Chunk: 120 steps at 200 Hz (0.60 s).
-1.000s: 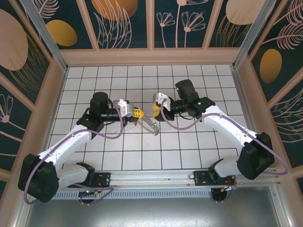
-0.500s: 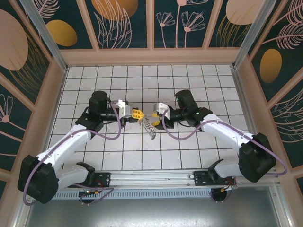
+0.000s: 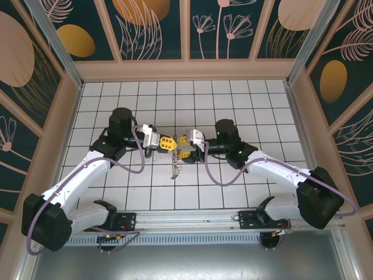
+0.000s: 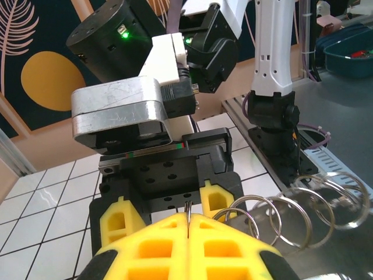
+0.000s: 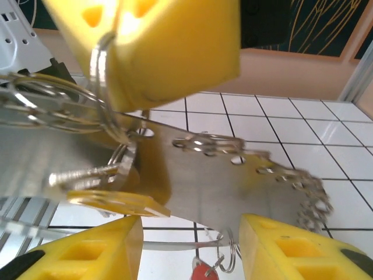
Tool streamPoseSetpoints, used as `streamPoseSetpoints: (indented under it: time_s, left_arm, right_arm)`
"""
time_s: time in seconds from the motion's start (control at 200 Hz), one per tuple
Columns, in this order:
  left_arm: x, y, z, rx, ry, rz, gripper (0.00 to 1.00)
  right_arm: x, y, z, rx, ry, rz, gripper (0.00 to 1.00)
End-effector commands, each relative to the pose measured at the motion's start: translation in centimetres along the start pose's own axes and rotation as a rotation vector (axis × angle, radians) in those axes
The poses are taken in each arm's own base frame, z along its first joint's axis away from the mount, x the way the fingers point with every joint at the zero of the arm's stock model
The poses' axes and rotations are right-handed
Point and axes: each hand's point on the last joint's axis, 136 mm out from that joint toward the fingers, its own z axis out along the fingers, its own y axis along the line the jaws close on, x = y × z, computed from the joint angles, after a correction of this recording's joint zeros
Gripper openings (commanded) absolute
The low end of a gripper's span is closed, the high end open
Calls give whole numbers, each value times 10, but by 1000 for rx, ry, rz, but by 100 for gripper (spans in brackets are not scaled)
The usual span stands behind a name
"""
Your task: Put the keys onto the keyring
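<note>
Left jaws clamped on keyring (image 4: 303, 207); right jaws parted (keyring hangs just ahead)

A robotics lab test cell — white gridded floor (image 3: 233, 186) boxed in by wood-framed panels (image 3: 151, 29) painted teal with gold discs, aluminium posts (image 3: 55, 44) at the far corners, and the cabled left arm (image 3: 81, 178) and right arm (image 3: 280, 169) bolted to a metal rail (image 3: 186, 219) along the near edge.

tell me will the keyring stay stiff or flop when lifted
Probably stiff: the keyring sticks out as a flat metal strip from the left claw. Its dangling pieces likely swing and tangle. Thin and shiny, it may slip.
</note>
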Motion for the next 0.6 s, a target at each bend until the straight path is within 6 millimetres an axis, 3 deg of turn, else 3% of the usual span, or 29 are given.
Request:
streamPoseSetpoints:
  time_s: [0.0,0.355,0.596]
  left_arm:
    - [-15,1,-3,21,-29,57,0]
    - [-15,3,-5,-13,-10,66,0]
    - [-15,6,-4,-14,-8,63,0]
  right_arm:
    - [-24,3,-2,19,-94,-32,48]
    - [-23,24,-4,-72,-118,-5,49]
    - [-6,23,-11,-1,-76,5,53]
